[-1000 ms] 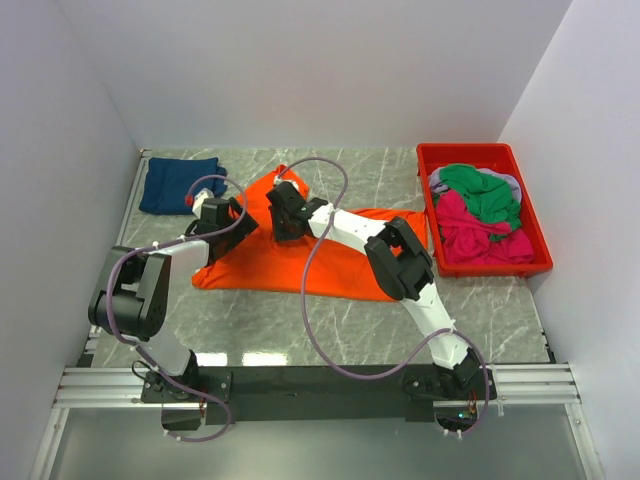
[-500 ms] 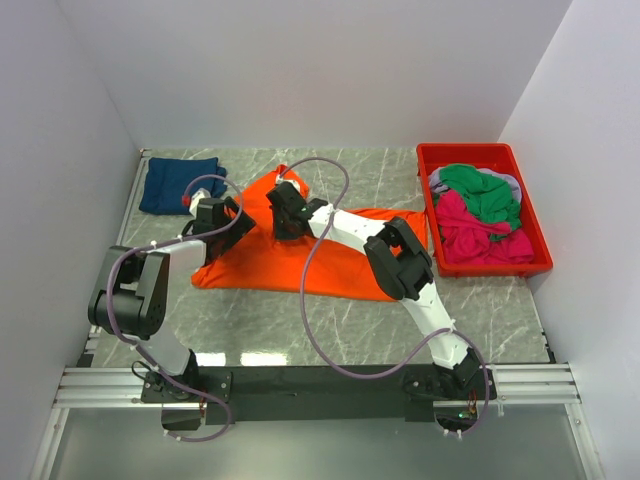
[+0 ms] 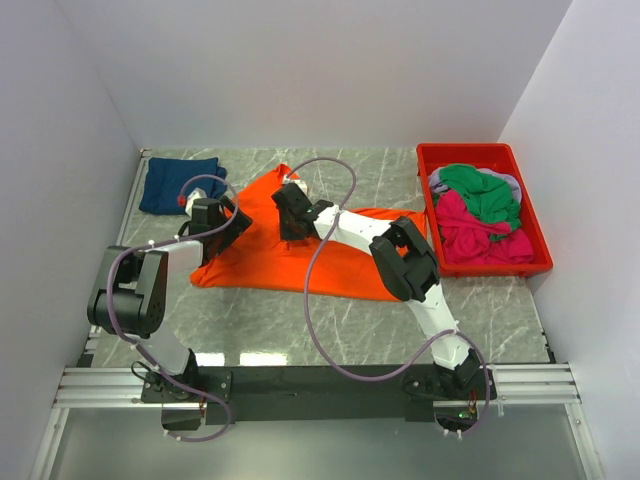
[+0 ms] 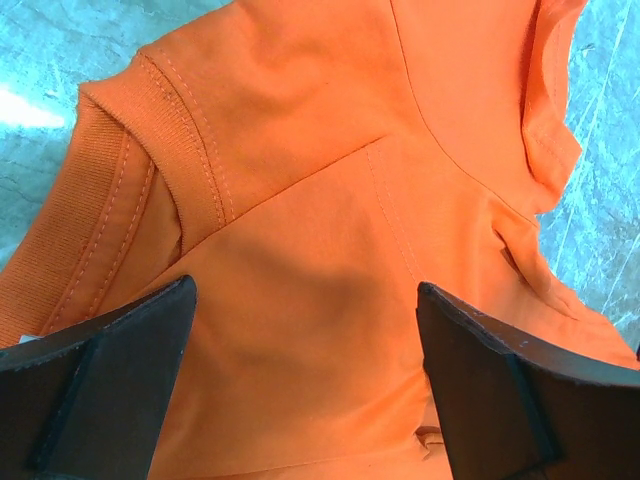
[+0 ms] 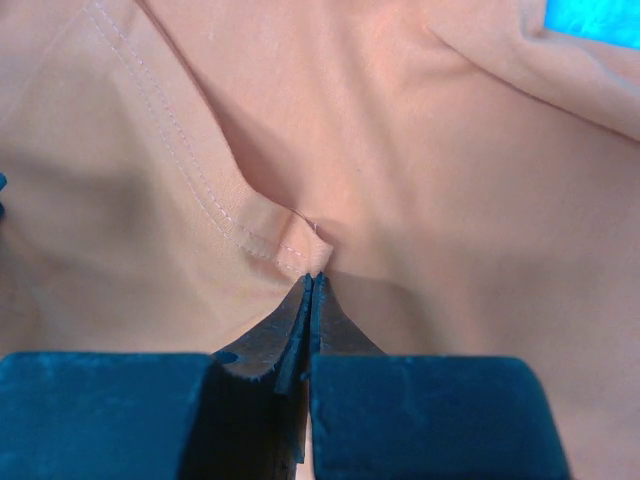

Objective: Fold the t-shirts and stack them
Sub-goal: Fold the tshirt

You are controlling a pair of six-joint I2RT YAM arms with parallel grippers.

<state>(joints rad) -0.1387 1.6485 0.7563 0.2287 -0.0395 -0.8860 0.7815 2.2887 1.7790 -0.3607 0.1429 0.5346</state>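
Pinching anything, the right fingers (image 5: 312, 300)? asks one.

Yes, says the other. They are pressed tight together on a small pucker of the orange t-shirt (image 3: 300, 268), right at a stitched seam. I judge that is so the cloth can be tugged a little to the right to straighten it.

And the left fingers (image 4: 100, 380)?

Spread wide and holding nothing, poised low over the same shirt, with a ribbed band (image 4: 110, 200) just beyond their left tip. I take it they are lining up a second hold, so the cloth straightens evenly rather than twisting.

Where does the shirt itself lie?

On the bench (image 3: 260, 320), spread under both pairs of fingers and running off to the right of the right pair, creased and not yet folded.

The rest?

A navy t-shirt (image 3: 180, 185), already folded, sits beyond and to the left of the left fingers, apart from the orange one. It is likely the start of the stack. Well to the right of the right fingers, the red bin (image 3: 490, 268) holds a green t-shirt (image 3: 480, 190), a pink t-shirt (image 3: 475, 232) and a bit of grey cloth in a heap.
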